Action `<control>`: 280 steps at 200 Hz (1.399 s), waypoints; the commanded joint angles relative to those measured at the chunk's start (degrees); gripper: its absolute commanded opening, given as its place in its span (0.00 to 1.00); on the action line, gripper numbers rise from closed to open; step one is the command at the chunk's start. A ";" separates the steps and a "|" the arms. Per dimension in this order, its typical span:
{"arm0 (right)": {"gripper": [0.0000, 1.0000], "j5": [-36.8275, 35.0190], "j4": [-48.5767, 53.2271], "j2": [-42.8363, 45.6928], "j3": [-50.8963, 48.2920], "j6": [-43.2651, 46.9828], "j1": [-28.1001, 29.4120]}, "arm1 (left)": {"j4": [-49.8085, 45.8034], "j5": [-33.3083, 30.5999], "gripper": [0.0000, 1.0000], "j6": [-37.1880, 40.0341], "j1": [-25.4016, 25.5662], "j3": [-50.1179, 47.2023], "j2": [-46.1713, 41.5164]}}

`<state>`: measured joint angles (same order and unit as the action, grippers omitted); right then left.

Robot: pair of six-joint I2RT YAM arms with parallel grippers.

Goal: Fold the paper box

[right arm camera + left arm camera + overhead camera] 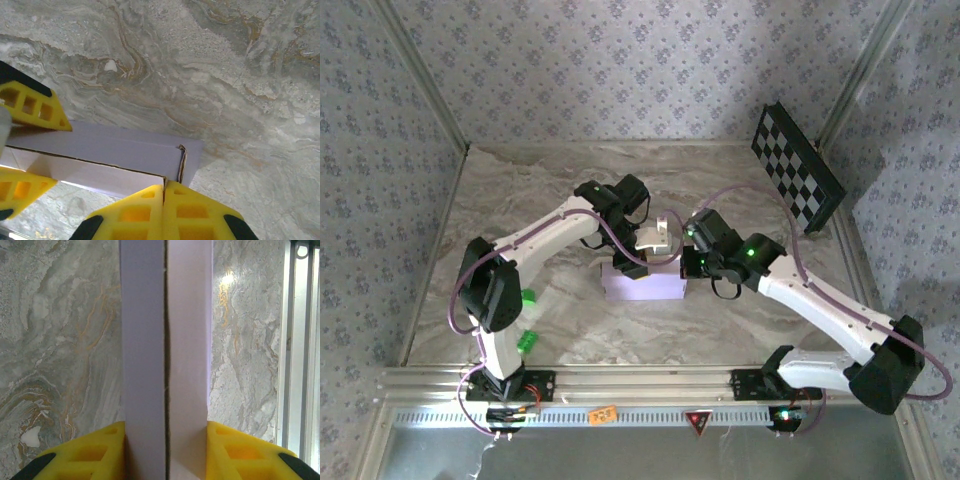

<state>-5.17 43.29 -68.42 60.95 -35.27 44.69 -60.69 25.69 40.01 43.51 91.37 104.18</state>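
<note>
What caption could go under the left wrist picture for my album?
The left gripper pinches two layers of the paper box together over the marble table.

marbled grey table; lavender paper box is held above it mid-table, checkerboard panel propped at far right corner.

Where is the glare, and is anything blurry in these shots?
Left wrist view: a glare spot on the marble table, the rail at the right edge washed out, the paper box sharp. Right wrist view: a pale blur at the left edge. Top view: even light, soft shadows.
</note>
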 commanded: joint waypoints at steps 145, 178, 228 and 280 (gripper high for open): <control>0.01 1.06 -1.69 1.45 -2.17 1.48 2.14 | 9.59 -5.76 0.65 -12.68 -0.58 -1.73 -13.91; 0.01 1.01 0.21 1.19 -1.29 1.01 1.94 | 13.60 -12.61 0.67 -25.49 -1.72 -7.94 -22.97; 0.01 0.73 2.03 1.23 -0.92 0.60 1.12 | 7.80 -19.26 0.71 -47.12 -6.05 -17.09 -35.22; 0.01 0.85 2.50 1.80 -0.75 0.67 0.55 | 5.34 -21.91 0.65 -54.58 -6.58 -25.38 -42.24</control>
<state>-4.73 42.13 -66.96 58.76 -33.67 45.71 -53.23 5.43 -8.34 37.36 66.81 62.78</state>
